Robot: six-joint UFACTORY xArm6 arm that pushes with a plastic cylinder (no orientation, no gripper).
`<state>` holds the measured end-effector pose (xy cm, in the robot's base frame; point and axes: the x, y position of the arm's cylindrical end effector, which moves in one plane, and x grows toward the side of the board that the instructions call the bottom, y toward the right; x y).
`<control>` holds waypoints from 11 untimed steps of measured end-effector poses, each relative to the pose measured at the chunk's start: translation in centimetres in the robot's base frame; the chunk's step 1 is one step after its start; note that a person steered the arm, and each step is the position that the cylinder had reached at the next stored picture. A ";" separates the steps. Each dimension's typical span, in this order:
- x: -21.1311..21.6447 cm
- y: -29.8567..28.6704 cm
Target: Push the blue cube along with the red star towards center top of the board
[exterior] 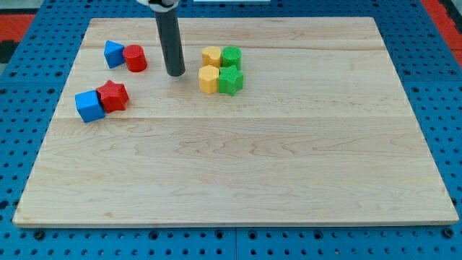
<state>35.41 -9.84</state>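
The blue cube (89, 106) sits at the view's left, touching the red star (113, 95) on its right. My tip (175, 74) stands on the board right of and above the star, well apart from it, between the red cylinder (135, 58) and the yellow and green cluster. The rod rises to the view's top.
A blue triangular block (113, 54) touches the red cylinder at the upper left. Two yellow blocks (208, 79) (211, 56) and two green blocks (231, 81) (231, 57) cluster right of my tip. The wooden board (238, 166) lies on a blue pegboard.
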 end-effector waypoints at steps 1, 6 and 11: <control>4.2 1.9; 8.5 -15.0; 5.7 -6.2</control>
